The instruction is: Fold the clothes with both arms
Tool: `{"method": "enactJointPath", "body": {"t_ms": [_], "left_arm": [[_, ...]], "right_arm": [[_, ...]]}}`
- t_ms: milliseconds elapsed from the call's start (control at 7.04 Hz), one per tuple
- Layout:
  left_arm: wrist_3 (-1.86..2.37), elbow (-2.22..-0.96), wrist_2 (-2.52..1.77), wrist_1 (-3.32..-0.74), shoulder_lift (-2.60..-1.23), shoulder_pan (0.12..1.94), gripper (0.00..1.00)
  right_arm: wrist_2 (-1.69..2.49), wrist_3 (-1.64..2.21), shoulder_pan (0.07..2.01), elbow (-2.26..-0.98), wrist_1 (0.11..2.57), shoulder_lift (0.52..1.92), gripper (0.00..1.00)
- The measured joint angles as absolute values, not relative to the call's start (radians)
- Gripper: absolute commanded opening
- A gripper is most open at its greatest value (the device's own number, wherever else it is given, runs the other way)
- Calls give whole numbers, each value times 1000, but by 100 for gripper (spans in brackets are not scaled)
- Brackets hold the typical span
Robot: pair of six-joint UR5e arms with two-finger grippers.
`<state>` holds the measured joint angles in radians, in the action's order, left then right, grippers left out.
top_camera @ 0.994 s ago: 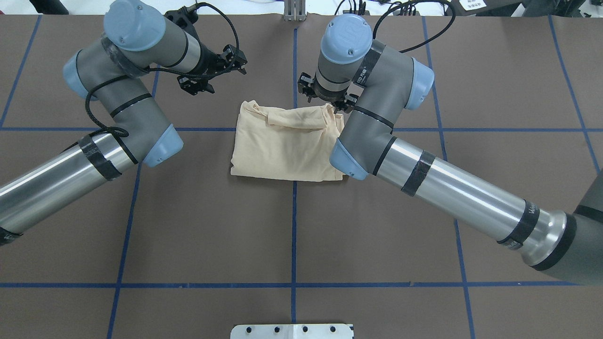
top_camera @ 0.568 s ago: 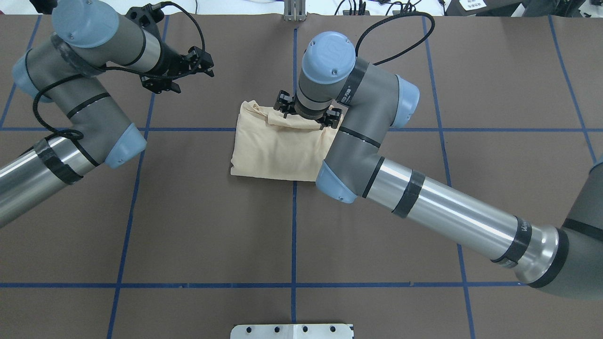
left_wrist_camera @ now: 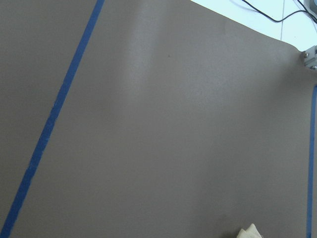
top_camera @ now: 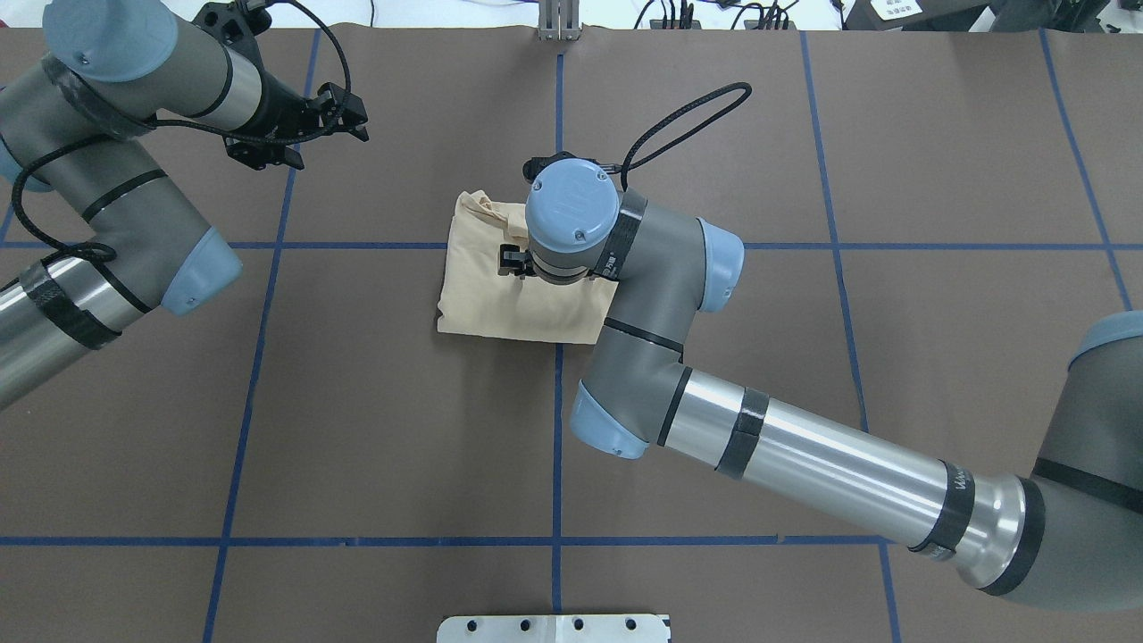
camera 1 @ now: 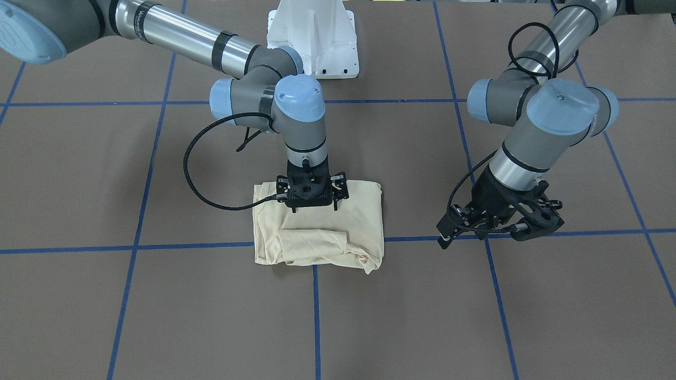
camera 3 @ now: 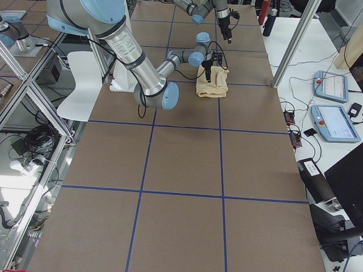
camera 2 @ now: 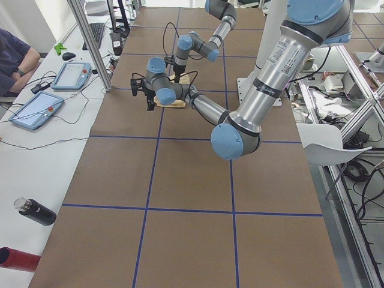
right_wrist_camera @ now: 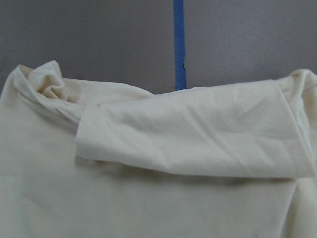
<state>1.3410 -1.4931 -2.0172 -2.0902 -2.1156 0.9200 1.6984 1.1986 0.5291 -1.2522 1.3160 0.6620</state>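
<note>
The cream-yellow shirt lies folded in a rough rectangle at the table's middle, plain side up, with a sleeve flap folded across its far edge. It also shows in the overhead view. My right gripper points straight down onto the shirt's middle, fingers spread, holding nothing; in the overhead view its wrist hides it. My left gripper hangs open and empty above bare table, well off to the shirt's side. Its wrist view catches only a corner of the shirt.
Blue tape lines divide the brown table top. The white pedestal base stands at the robot's side. A metal post stands at the far edge. Tablets and a bottle lie on the operators' side table.
My right arm has swung its gripper from the shirt's far right corner to over its middle. My left arm has drawn back to the left, farther from the shirt.
</note>
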Motion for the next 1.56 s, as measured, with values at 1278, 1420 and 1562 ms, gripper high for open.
{"method": "enactJointPath", "body": {"t_ms": [1278, 1420, 1562], "left_arm": [[1341, -1494, -2017, -2091, -2094, 923, 100], [1340, -1493, -2017, -2091, -2090, 926, 100], [1339, -1493, -2017, -2091, -2088, 930, 100]], "right_arm": [[1482, 1153, 613, -883, 1016, 475, 99], [1456, 1152, 628, -875, 989, 465, 99], [1451, 1144, 641, -876, 968, 460, 99]]}}
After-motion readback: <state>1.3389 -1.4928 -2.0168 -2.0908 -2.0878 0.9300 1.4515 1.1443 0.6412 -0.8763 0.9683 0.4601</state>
